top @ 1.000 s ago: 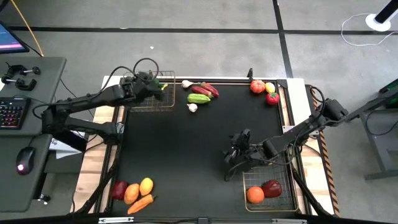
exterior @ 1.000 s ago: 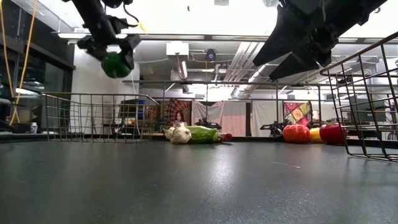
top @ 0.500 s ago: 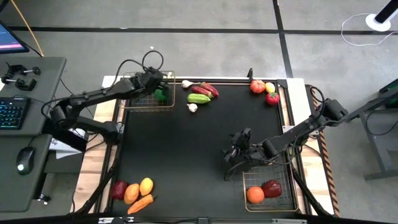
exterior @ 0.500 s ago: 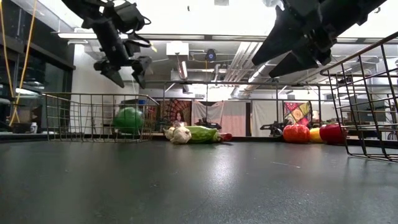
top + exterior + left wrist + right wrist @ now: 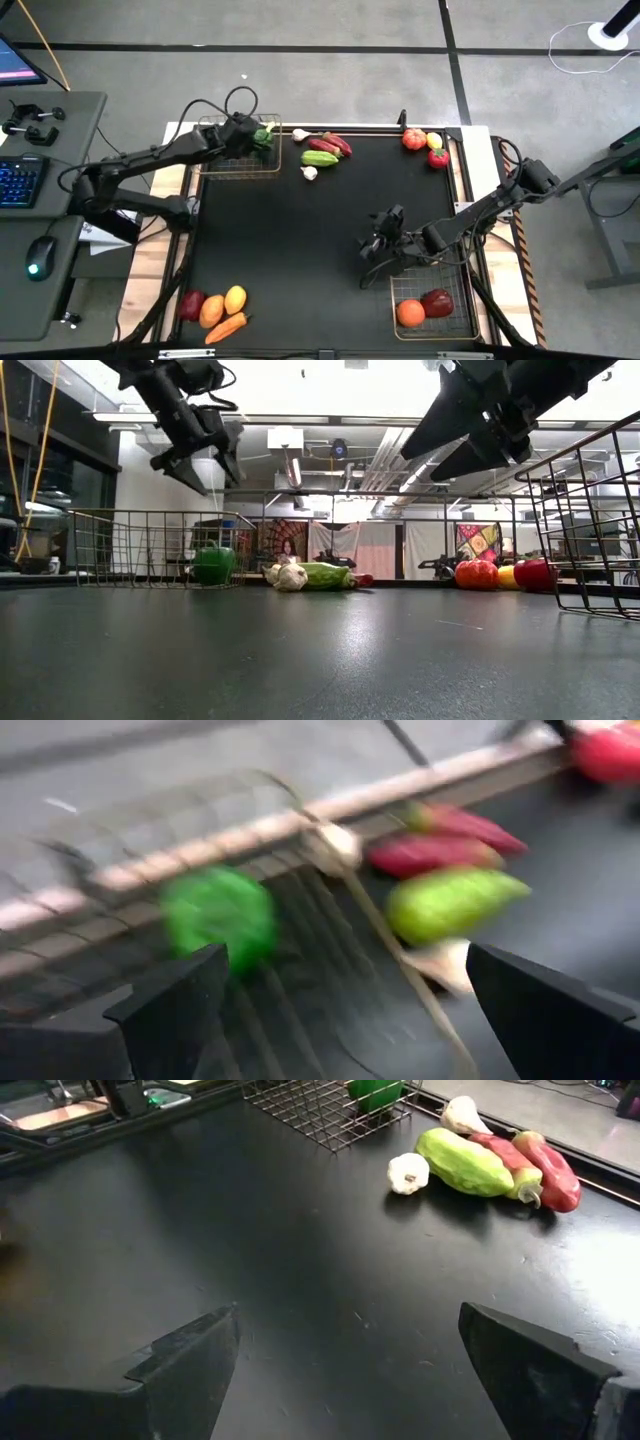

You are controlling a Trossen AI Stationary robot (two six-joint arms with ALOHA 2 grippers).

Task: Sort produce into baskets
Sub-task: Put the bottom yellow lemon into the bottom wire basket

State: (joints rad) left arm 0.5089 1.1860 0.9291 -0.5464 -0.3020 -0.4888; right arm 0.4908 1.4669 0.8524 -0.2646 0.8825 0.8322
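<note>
The green pepper (image 5: pixel 262 138) lies on the floor of the small coppery-rimmed basket (image 5: pixel 228 166) at the table's far left, by its right wall; it also shows in the low view (image 5: pixel 214 565) and the left wrist view (image 5: pixel 218 915). My left gripper (image 5: pixel 246 130) hangs open above that basket (image 5: pixel 205 455), clear of the pepper. My right gripper (image 5: pixel 372 252) hovers open over the table's middle right, next to the larger grey basket (image 5: pixel 458 318), which holds an orange (image 5: pixel 410 313) and a dark-red piece (image 5: pixel 437 301).
Two garlics (image 5: pixel 309 173), a cucumber (image 5: pixel 320 158) and red pieces (image 5: pixel 331 145) lie at the far middle. A red fruit (image 5: pixel 414 139), a lemon and a red pepper (image 5: pixel 438 158) sit at the far right. Four pieces with a carrot (image 5: pixel 226 327) lie near left.
My left gripper has opened and let go of the green pepper, which has fallen into the coppery-rimmed basket and rolled to its right wall. The gripper has turned and shifted a little toward the table's right, still above the basket.
</note>
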